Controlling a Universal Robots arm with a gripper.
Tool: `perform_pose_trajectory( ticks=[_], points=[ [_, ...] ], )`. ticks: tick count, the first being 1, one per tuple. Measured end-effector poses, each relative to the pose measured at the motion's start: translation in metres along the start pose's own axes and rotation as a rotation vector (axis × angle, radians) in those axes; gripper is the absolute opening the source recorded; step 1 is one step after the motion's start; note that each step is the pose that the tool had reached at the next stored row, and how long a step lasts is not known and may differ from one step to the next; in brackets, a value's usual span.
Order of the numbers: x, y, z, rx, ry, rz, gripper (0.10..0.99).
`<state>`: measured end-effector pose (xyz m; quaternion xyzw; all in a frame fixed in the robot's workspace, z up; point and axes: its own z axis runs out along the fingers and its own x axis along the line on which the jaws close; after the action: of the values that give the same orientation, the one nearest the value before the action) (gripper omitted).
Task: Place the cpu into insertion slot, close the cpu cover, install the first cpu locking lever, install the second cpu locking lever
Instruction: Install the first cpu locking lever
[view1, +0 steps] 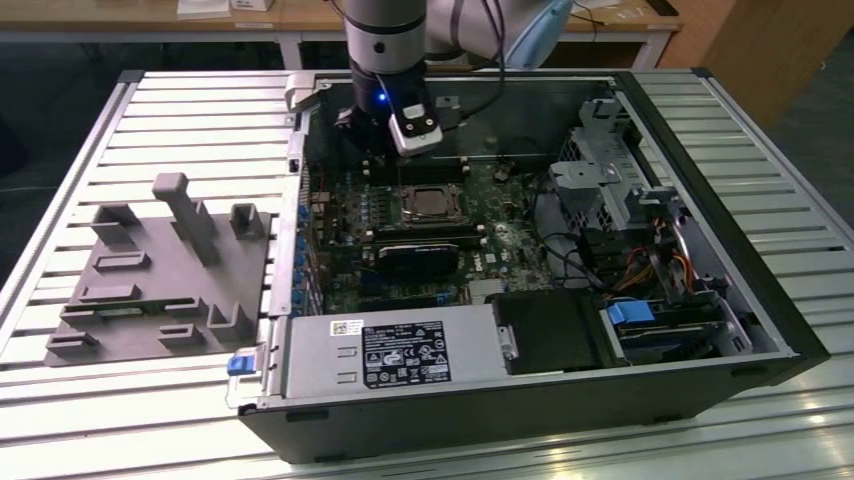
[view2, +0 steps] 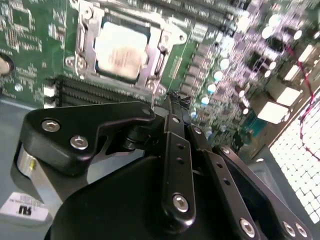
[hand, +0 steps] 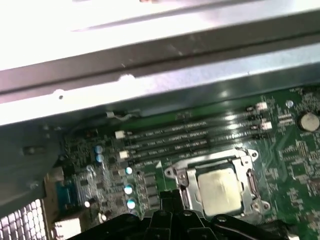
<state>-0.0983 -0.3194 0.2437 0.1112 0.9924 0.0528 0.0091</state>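
I am seeing the cpu (hand: 220, 187) lying flat in the insertion slot (hand: 171, 173), with the cpu cover (view2: 86, 47) framing it and apparently down; the gripper (view2: 174, 98) is hanging just beside the socket's edge, between it and the row of capacitors (hand: 129, 189), not over the chip; its jaws are looking pinched together, with nothing visible between them.

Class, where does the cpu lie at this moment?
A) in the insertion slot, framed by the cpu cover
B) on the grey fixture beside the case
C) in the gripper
A: in both wrist views the cpu lies flat within the frame of the cpu cover.
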Motion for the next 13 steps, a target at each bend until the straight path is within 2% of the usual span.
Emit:
perform_pose_trajectory(
  ticks=[6,8,9,10,13],
  points=[
    [0.0020,-0.0005,-0.0001,-0.079,0.0180,0.000,0.102],
    [0.0025,-0.0006,-0.0001,-0.099,0.0228,-0.001,0.102],
    [0.0028,-0.0007,-0.0001,-0.107,0.0245,-0.001,0.102],
    [0.0030,-0.0007,-0.0001,-0.110,0.0252,-0.001,0.102],
    [0.0030,-0.0006,0.0000,-0.110,0.0252,-0.001,0.102]
  ],
)
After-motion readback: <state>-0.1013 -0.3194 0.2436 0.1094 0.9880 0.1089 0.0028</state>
